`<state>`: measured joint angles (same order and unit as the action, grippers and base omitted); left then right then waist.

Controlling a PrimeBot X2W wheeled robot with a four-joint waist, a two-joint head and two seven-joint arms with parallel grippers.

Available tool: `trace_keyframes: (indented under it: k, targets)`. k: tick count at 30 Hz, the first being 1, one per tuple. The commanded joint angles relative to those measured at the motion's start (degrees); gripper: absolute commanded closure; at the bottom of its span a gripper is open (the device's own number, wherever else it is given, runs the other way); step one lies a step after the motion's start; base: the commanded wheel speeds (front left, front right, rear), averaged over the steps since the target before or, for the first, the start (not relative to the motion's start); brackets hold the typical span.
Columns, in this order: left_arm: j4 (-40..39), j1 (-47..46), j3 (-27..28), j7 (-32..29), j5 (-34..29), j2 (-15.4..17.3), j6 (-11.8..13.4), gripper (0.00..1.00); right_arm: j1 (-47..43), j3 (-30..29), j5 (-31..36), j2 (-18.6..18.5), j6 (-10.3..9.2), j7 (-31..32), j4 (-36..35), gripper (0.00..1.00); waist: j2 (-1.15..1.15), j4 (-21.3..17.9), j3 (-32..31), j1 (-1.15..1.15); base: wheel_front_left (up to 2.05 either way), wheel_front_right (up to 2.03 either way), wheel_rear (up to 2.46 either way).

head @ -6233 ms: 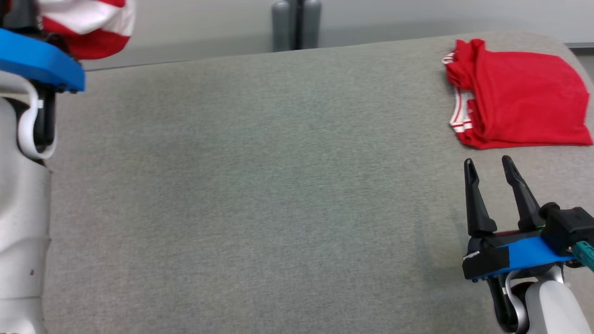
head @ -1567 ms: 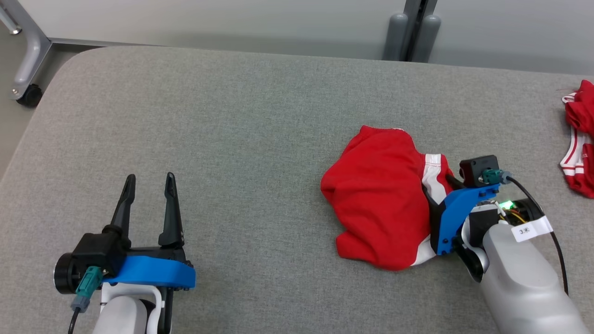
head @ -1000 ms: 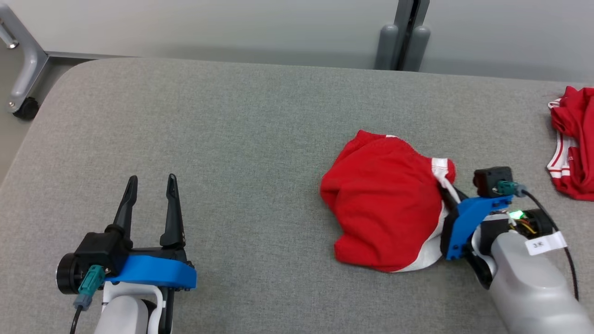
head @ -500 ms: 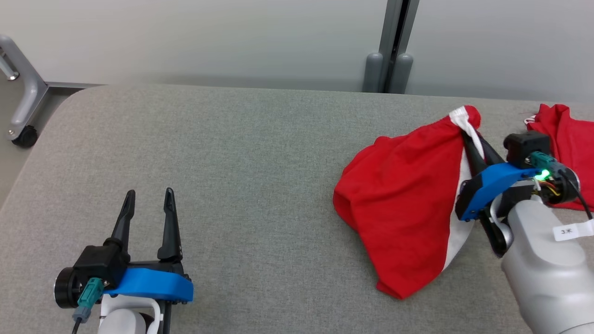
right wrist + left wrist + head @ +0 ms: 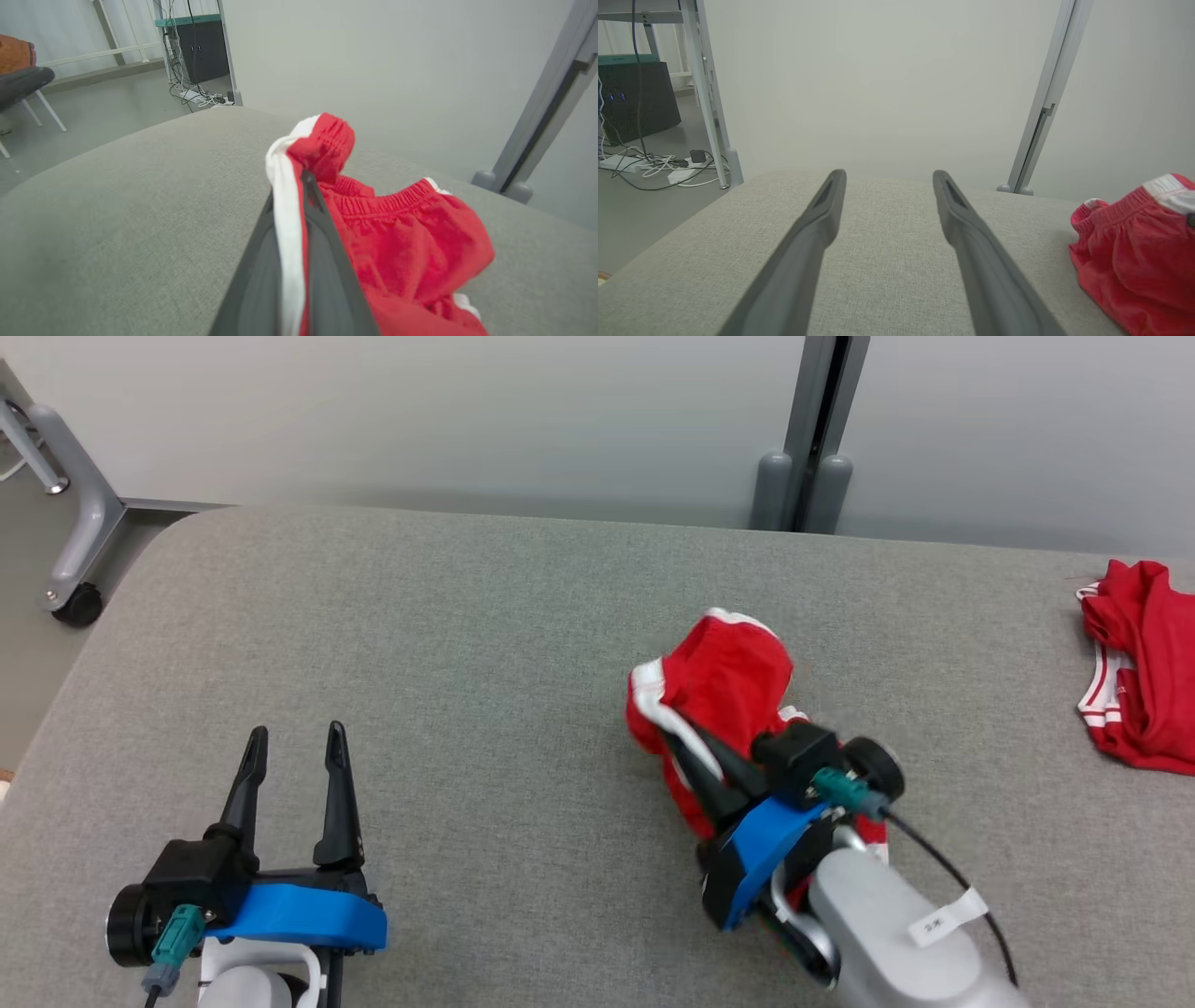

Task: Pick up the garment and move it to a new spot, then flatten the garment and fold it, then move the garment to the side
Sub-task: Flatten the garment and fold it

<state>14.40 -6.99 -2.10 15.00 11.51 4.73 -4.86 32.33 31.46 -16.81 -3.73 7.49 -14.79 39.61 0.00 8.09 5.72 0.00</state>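
The garment (image 5: 724, 686) is a pair of red shorts with white stripes, held up by my right gripper over the middle of the grey table (image 5: 485, 644). My right gripper (image 5: 686, 742) is shut on the garment's white-striped waistband, fingers pointing up and left. The right wrist view shows the garment (image 5: 402, 242) draped over the closed fingers (image 5: 322, 261), its waistband pinched between them. My left gripper (image 5: 294, 733) stands open at the lower left, well clear of the cloth. In the left wrist view its fingers (image 5: 817, 233) are spread over bare table, with the garment (image 5: 1134, 252) at the right edge.
A second red garment (image 5: 1139, 672), folded, lies at the table's far right edge. A grey post (image 5: 803, 476) stands behind the table. A caster leg (image 5: 79, 588) stands on the floor beyond the table's left corner. A wall runs behind.
My right gripper has swung left and toward me with the garment, which has dropped from a lifted spread into hanging folds. The left gripper has stayed put; the camera has shifted a little.
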Motion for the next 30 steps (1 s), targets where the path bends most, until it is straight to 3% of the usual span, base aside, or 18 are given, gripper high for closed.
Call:
trace_keyframes:
  k: [1,11,12,13,14,21,25,30]
  targets:
    - [-0.21,0.44,0.36,0.25,-0.35,-0.15,-0.05,0.0,-1.03,0.9,-0.36,0.24,0.02,0.06,-0.31,1.0,0.0,0.15,0.09,0.0,0.0,0.0,0.0]
    - [0.19,-0.23,0.35,0.24,-0.44,-0.54,-0.17,0.0,-6.59,16.09,-7.85,0.8,0.01,1.1,-1.39,1.0,0.0,1.35,0.44,0.0,0.0,0.0,0.0]
    - [0.21,-0.28,0.44,0.25,-0.42,-0.59,-0.18,0.0,-6.79,17.28,-8.52,0.81,0.02,1.1,-1.29,0.8,0.0,1.33,0.48,0.0,0.0,0.0,0.0]
    - [0.18,-0.3,0.53,0.25,-0.4,-0.61,-0.16,0.0,-6.94,18.56,-9.04,0.85,0.02,0.98,-1.53,0.46,0.0,1.28,0.51,0.0,0.0,0.0,0.0]
    - [0.18,-0.29,0.6,0.24,-0.39,-0.64,-0.12,0.0,-6.97,19.29,-9.38,0.82,0.02,0.85,-1.55,0.0,0.0,1.19,0.51,0.0,0.0,0.0,0.0]
    - [-0.04,0.03,1.47,0.25,-0.58,-0.74,0.12,0.0,-4.44,18.4,-10.67,0.79,0.01,-0.13,-2.95,0.0,0.0,-0.05,0.2,0.0,0.0,0.0,0.0]
    - [-0.46,0.58,2.25,0.24,-0.67,-0.62,0.13,0.0,-3.24,13.1,-8.54,0.72,0.02,-0.39,-4.23,0.0,0.0,-1.01,0.08,0.0,0.0,0.0,0.0]
    - [-1.07,1.23,2.81,0.25,-1.0,-0.57,0.25,0.0,-4.63,4.13,-5.01,-1.96,0.01,-0.43,-6.64,0.0,0.0,-2.28,-0.02,0.0,0.0,0.0,0.0]
